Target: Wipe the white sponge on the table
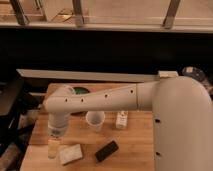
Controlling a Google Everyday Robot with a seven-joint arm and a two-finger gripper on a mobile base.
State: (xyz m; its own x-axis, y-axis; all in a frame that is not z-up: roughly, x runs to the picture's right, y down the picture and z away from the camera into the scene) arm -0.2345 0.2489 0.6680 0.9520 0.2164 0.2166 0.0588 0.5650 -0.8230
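One gripper point(54, 149), one white sponge point(71, 153), one cup point(95, 120) on one table point(132, 142).
The gripper hangs open low over the table's left front; the white sponge lies just beside it at 4 o'clock. Farther out are one black bar point(107, 150) at 3 o'clock and the upright cup at 1 o'clock, its contents unclear, with one white bottle point(121, 119) beyond.

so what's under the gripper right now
Bare table shows around the gripper, which hangs with open jaws beside the white sponge, not over it. The spot directly beneath the jaws is covered.
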